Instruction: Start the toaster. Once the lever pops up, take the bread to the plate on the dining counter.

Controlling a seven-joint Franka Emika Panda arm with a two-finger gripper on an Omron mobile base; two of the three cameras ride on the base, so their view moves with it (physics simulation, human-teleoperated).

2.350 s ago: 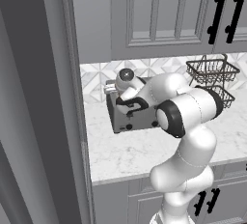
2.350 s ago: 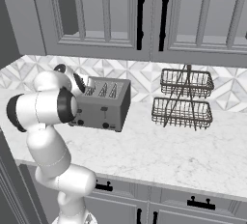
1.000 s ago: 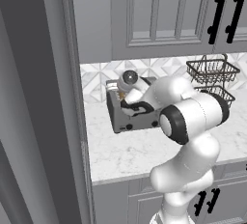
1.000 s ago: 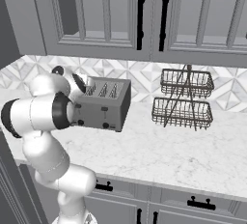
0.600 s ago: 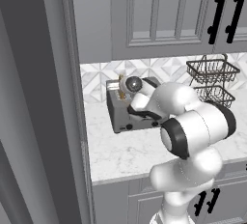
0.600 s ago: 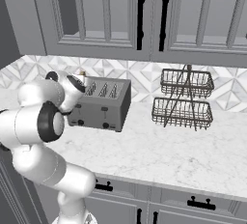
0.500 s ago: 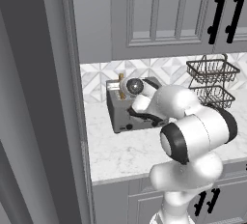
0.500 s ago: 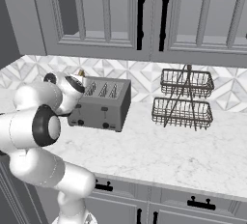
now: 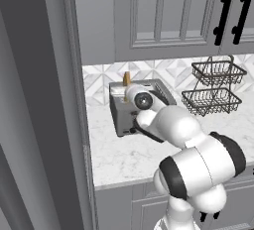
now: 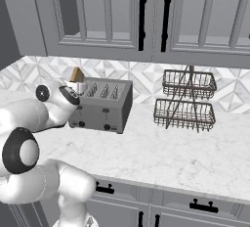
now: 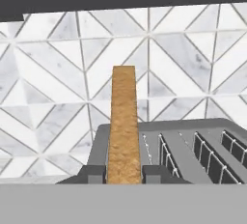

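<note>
The grey toaster [image 9: 120, 120] [image 10: 103, 106] [image 11: 193, 146] stands on the marble counter by the tiled wall. My gripper [image 11: 124, 174] is shut on the bread [image 11: 124, 121], a tan slice seen edge-on, upright between the two fingertips. The slice [image 9: 127, 79] [image 10: 76, 74] sticks up above the toaster's left end slot; whether its lower edge still sits in the slot I cannot tell. My hand [image 9: 141, 100] [image 10: 68, 96] hangs over that end of the toaster. The plate and the dining counter are out of view.
A two-tier wire basket [image 9: 214, 87] [image 10: 187, 99] stands on the counter to the right of the toaster. Grey upper cabinets [image 10: 146, 15] hang close above. A tall dark panel [image 9: 39, 105] walls off the left side.
My hand went from the toaster's front face up to its top and closed on the bread.
</note>
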